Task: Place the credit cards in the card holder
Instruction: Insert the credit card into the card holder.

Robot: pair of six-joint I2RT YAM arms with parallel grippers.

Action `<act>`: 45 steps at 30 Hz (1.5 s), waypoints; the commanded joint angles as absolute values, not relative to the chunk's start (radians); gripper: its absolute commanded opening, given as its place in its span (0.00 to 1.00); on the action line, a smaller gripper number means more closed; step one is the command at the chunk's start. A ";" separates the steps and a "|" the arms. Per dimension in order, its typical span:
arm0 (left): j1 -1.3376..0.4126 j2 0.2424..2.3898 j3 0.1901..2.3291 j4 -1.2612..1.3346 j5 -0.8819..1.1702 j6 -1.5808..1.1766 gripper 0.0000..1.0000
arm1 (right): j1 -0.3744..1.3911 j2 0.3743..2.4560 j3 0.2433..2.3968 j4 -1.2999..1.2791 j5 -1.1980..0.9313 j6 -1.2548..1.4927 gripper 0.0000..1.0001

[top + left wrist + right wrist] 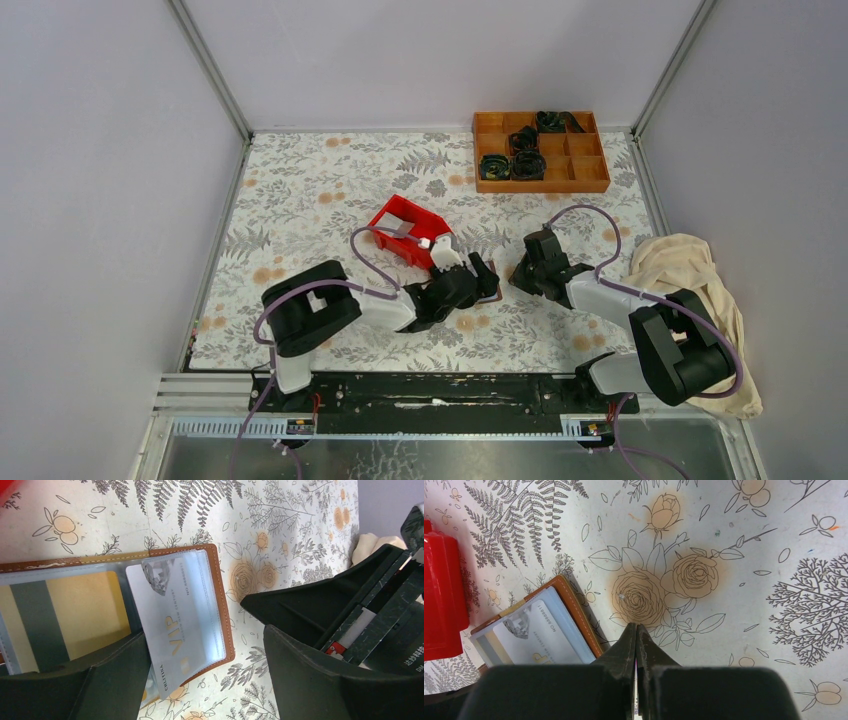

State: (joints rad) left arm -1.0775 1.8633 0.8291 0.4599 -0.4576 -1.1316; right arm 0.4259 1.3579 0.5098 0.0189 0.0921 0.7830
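Note:
The card holder [223, 611] lies open on the floral table, with a brown leather rim and clear sleeves. A white credit card [170, 630] marked VIP sits tilted in the right sleeve, and its near corner pokes out past the rim. A gold credit card [85, 612] lies in the left sleeve. My left gripper [205, 647] stands open above the white card, one finger on each side, holding nothing. My right gripper [636, 627] is shut, its tips on the table just right of the card holder [576, 607]. In the top view the left gripper [478, 272] covers the holder.
A red plastic bin [408, 228] stands just behind the left gripper. An orange wooden compartment tray [540, 150] with dark coiled items sits at the back right. A cream cloth [690, 270] lies at the right edge. Walls enclose the table.

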 commanded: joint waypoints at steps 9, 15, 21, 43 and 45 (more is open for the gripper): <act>-1.096 1.865 0.833 0.263 -0.524 -1.019 0.85 | 0.444 1.384 0.488 -0.097 0.061 0.760 0.00; -1.095 1.866 0.683 0.634 -0.463 -1.008 0.85 | 0.445 1.330 0.473 -0.058 0.009 0.748 0.00; -1.087 1.909 0.606 0.858 -0.406 -1.014 0.85 | 0.446 1.238 0.473 -0.055 -0.036 0.727 0.00; -1.079 1.997 0.574 0.999 -0.331 -1.030 0.86 | 0.513 1.328 0.523 0.062 -0.117 0.736 0.00; -1.080 1.995 0.579 0.974 -0.331 -1.029 0.87 | 0.513 1.338 0.517 0.068 -0.118 0.738 0.00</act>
